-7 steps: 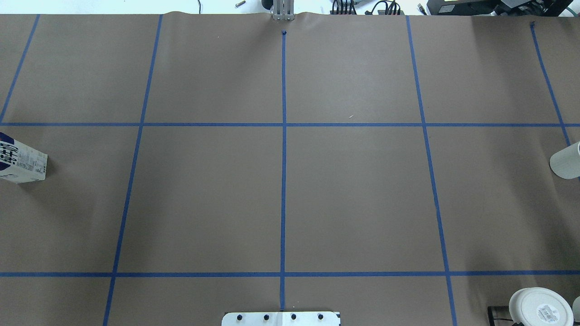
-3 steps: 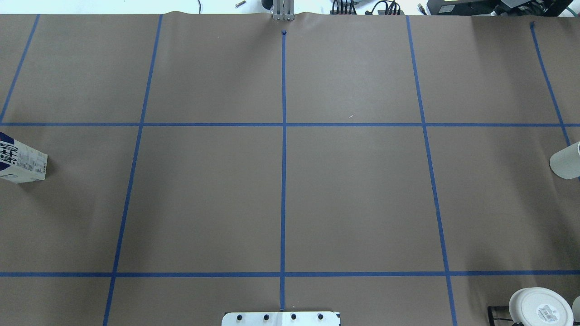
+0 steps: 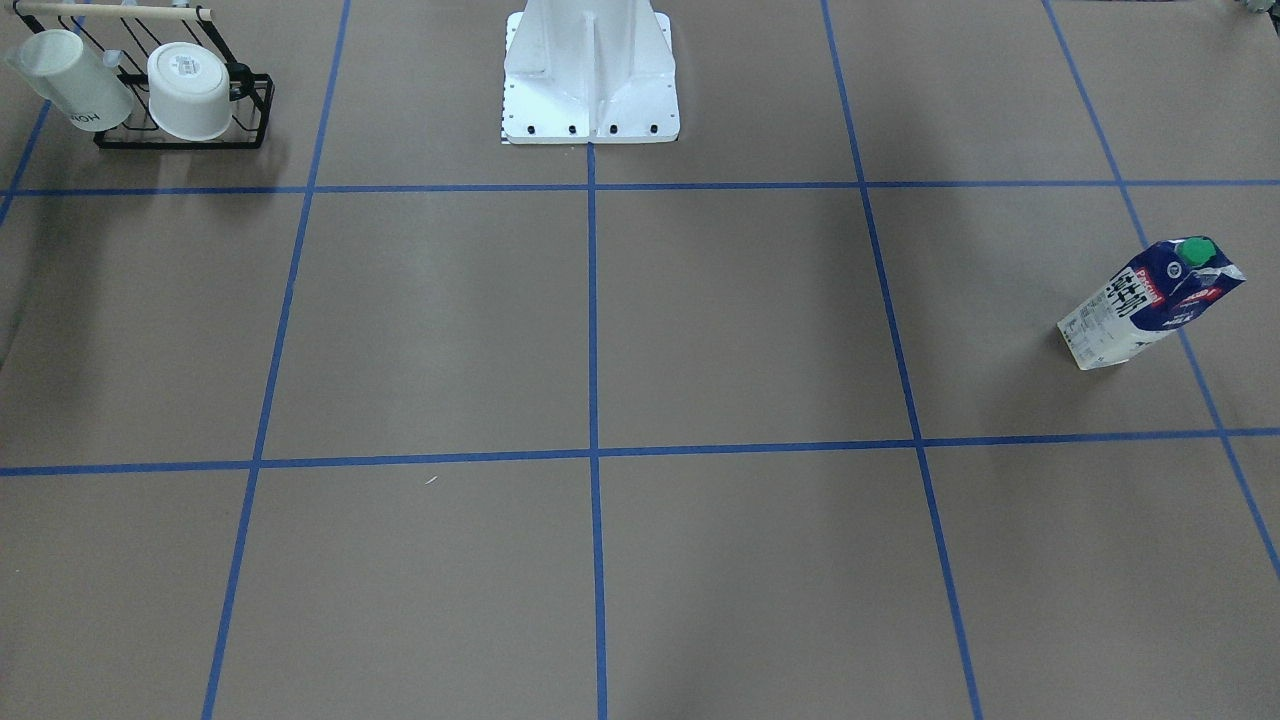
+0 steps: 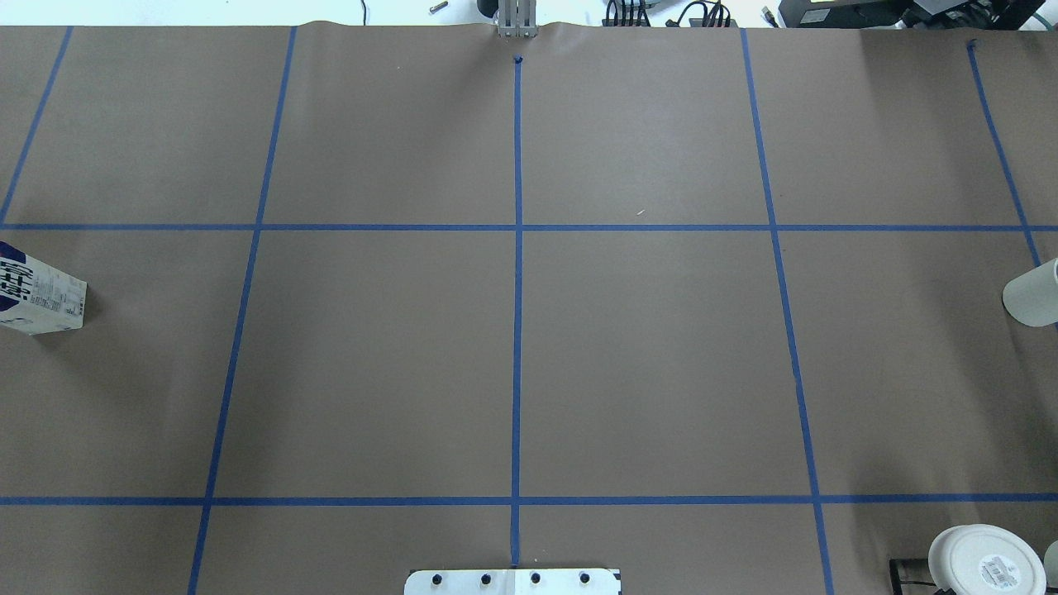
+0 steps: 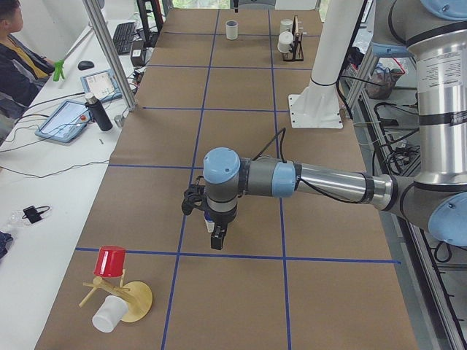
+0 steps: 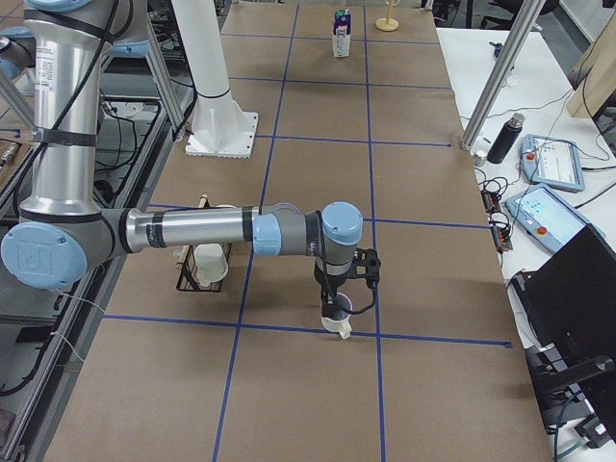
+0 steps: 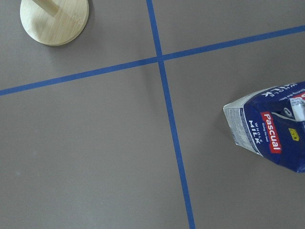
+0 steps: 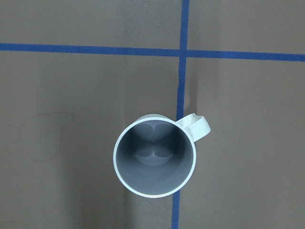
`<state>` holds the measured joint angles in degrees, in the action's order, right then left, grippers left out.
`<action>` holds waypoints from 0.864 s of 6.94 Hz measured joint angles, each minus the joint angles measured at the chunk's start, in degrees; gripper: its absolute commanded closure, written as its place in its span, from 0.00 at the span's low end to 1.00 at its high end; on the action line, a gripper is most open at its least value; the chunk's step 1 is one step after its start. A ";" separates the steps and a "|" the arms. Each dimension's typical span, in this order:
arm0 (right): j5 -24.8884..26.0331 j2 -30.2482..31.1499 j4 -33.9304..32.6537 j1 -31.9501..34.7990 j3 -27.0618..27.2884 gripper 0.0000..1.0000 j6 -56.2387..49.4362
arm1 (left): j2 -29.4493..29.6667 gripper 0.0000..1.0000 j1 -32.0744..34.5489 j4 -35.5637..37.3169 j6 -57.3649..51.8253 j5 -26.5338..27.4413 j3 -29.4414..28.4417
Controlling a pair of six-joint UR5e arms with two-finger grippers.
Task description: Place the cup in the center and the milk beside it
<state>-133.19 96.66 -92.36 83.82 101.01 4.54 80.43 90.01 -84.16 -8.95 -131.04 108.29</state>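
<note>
The cup [image 8: 155,155], a plain white mug with a grey inside, stands upright at the table's right end on a blue tape line. It also shows in the overhead view [image 4: 1033,293] and the exterior right view [image 6: 338,325]. My right gripper [image 6: 336,306] hangs directly over it; the gripper is open. The milk [image 3: 1150,300], a blue and white carton with a green cap, stands at the table's left end [image 4: 41,285] [image 7: 271,136]. My left gripper [image 5: 217,238] hovers beside it; the gripper is open.
A black rack [image 3: 180,135] near the robot's base [image 3: 590,80] holds two white mugs, one with lettering [image 3: 70,80]. A wooden mug tree with a red cup [image 5: 111,261] stands at the left end, its base in the left wrist view [image 7: 55,19]. Blue tape marks a grid.
</note>
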 measured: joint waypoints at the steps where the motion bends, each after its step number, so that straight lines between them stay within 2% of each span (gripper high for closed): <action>1: -0.12 -0.62 0.02 -0.03 -0.62 0.00 -0.01 | -0.05 0.02 0.01 -0.03 -0.01 0.01 0.00; 6: -0.18 -1.61 0.06 -0.20 -4.14 0.00 0.25 | -0.10 0.02 -0.01 -0.04 -0.01 0.04 -0.09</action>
<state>-133.36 95.05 -92.30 83.62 96.87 4.79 80.33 90.00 -84.20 -8.96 -131.00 108.20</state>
